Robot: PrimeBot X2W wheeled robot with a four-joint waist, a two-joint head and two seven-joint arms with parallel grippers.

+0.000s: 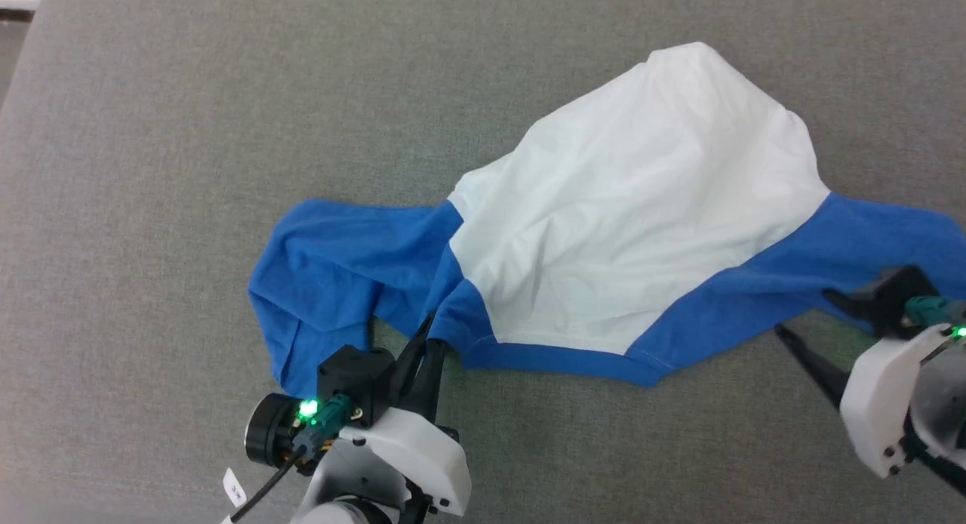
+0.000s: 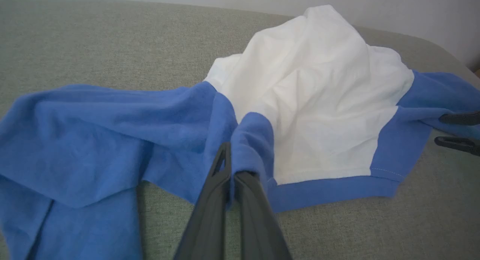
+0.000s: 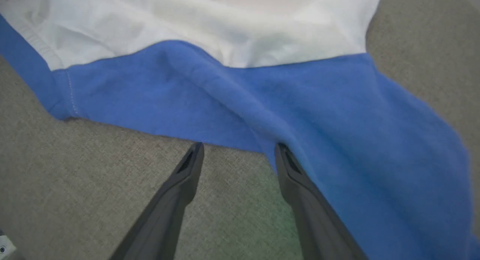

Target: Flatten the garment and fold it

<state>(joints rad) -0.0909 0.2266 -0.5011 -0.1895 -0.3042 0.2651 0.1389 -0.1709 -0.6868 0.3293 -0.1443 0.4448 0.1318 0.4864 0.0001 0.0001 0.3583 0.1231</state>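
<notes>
Gray cloth surface (image 1: 151, 169), the garment (image 1: 626, 207) lying rumpled on it.
Left gripper (image 2: 229, 172) pinches a blue fold at its near edge; right gripper (image 3: 240, 147) is spread wide beside the blue side, holding nothing.

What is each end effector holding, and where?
The left end effector pinches a blue fold of the garment near its hem; the right end effector is open, holding nothing.

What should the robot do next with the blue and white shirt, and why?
Probably close the right gripper on the blue edge of the garment. It stands open right at that edge, while the left gripper is shut on a blue fold, so two grips could pull it flat.
</notes>
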